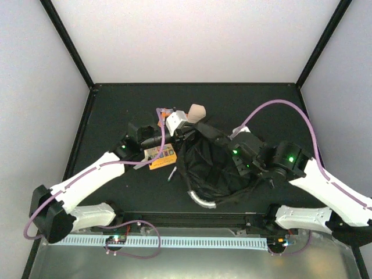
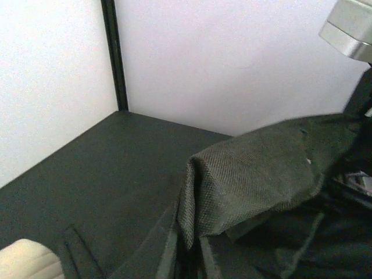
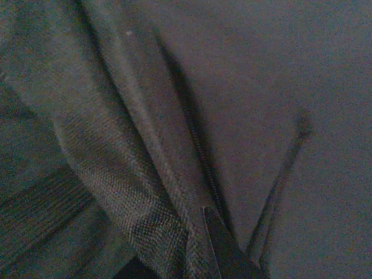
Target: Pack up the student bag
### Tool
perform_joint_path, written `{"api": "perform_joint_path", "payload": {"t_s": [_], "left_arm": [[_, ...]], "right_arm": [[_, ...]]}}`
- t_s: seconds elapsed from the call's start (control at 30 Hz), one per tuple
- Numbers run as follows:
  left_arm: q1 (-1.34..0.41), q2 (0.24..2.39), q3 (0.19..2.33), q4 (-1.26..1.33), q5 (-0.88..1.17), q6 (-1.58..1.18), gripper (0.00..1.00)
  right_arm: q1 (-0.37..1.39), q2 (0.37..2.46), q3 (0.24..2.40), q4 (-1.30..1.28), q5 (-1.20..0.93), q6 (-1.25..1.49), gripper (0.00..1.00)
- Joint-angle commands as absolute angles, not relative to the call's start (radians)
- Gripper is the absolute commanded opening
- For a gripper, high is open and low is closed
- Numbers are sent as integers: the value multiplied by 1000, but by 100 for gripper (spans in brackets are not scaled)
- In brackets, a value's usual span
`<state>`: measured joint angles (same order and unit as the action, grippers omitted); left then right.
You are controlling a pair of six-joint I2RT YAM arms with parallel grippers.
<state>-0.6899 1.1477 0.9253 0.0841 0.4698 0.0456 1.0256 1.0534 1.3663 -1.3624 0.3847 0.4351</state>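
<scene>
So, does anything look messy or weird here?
A bit. The student bag lies crumpled, with one fabric edge standing up in a fold. An orange packet to its left and a beige thing at its far side are outside it on the table. Nothing looks spilled or torn.

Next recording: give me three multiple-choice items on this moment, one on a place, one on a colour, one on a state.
1. In the top view, the orange packet lies:
A) left of the student bag
B) right of it
C) on top of it

2. The bag's curved handle is:
A) red
B) grey
C) blue

3. The bag is:
A) standing upright
B) hanging off the edge
C) slumped on the table

Key:
1 A, the packet sits on the dark surface just left of the bag.
2 B, the handle shows pale grey against the black fabric.
3 C, the bag's fabric sprawls crumpled across the table.
</scene>
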Motion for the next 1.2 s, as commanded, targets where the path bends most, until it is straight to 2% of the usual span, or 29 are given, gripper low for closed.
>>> {"api": "perform_joint_path", "payload": {"t_s": [0.0, 0.07, 0.1, 0.17, 0.33, 0.47, 0.67, 0.77, 0.97, 1.17], "left_arm": [[-723, 1178, 917, 283, 545, -87, 17], [-724, 1184, 911, 294, 521, -96, 34], [-724, 1185, 910, 292, 503, -95, 48], [-723, 1178, 907, 276, 454, -92, 66], [-717, 1095, 876, 231, 248, -122, 98], [-707, 994, 853, 125, 21, -218, 99], [-642, 1016, 1019, -372, -180, -327, 99], [-598, 1053, 1030, -496, -173, -363, 99], [-501, 1105, 941, -418, -8, -413, 99], [-458, 1301, 1009, -389, 30, -382, 99]], "right_arm": [[995, 1076, 1436, -1401, 772, 497, 7], [959, 1075, 1451, -1366, 793, 465, 7], [943, 1073, 1455, -1350, 793, 448, 7], [918, 1068, 1455, -1325, 793, 425, 7], [891, 1074, 1416, -1281, 748, 408, 7], [867, 1083, 1374, -1243, 712, 414, 6], [858, 1069, 1332, -1147, 652, 382, 6], [855, 1075, 1315, -1114, 632, 371, 6], [853, 1081, 1257, -1034, 551, 359, 6], [851, 1052, 1170, -976, 478, 373, 6]]}}
